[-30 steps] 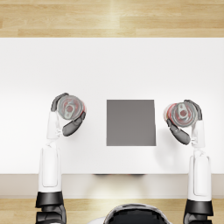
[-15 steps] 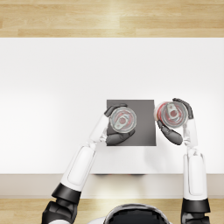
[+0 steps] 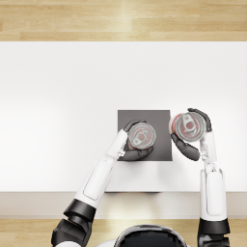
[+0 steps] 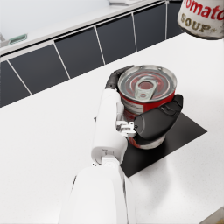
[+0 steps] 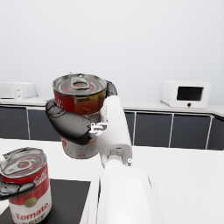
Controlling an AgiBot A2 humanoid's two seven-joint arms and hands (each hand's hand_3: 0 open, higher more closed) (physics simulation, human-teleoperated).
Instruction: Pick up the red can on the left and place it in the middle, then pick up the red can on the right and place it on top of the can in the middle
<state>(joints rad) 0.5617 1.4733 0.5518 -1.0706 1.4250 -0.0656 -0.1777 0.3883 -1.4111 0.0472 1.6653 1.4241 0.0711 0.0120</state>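
One red tomato soup can (image 3: 141, 135) (image 4: 146, 98) (image 5: 28, 183) stands upright on the dark square mat (image 3: 159, 120) (image 4: 183, 131) in the middle of the white table. My left hand (image 3: 132, 147) (image 4: 153, 122) grips it around its side. My right hand (image 3: 190, 140) (image 5: 72, 124) holds a second red can (image 3: 187, 126) (image 5: 81, 109) (image 4: 202, 17) upright in the air, just beside the mat's right edge and well above the table.
The white table (image 3: 62, 111) stretches wide to the left and back. A wooden floor strip (image 3: 120, 19) runs beyond its far edge. Dark cabinets (image 5: 166, 129) and a white microwave (image 5: 186, 93) stand in the background.
My left hand has brought its can from the table's left onto the mat. My right hand has lifted its can and carried it left, toward the mat's right edge.
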